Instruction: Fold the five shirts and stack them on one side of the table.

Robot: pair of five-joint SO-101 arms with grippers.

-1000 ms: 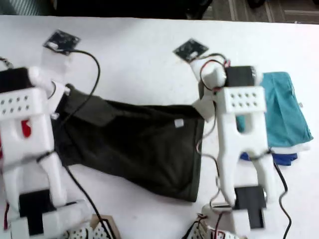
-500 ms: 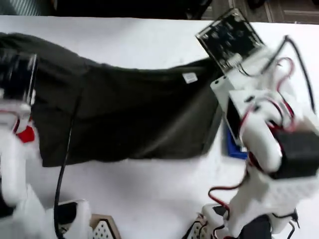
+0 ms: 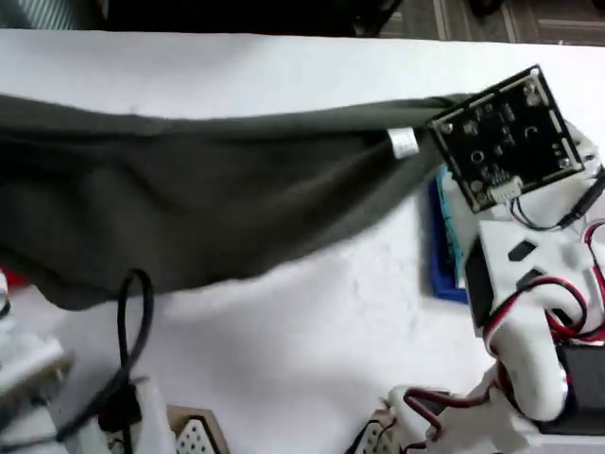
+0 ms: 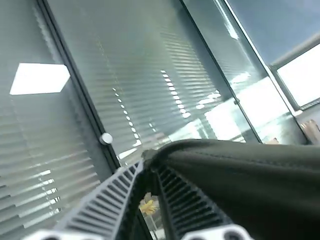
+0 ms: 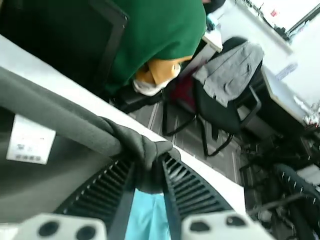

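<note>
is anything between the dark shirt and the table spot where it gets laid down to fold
Nothing visible does. The left gripper and right gripper hold the dark shirt stretched above bare table; the folded stack lies off to one side.

— How much of the olive shirt (image 3: 208, 199) is cut off?
— Its left end runs past the high view's edge, and the print on its tag (image 3: 403, 143) is too small to read.
— And the folded pile?
— Mostly hidden behind the right arm (image 3: 529, 312); a strip of blue shirt (image 3: 440, 260) peeks out. The left arm (image 3: 28, 364) is a blur.
</note>
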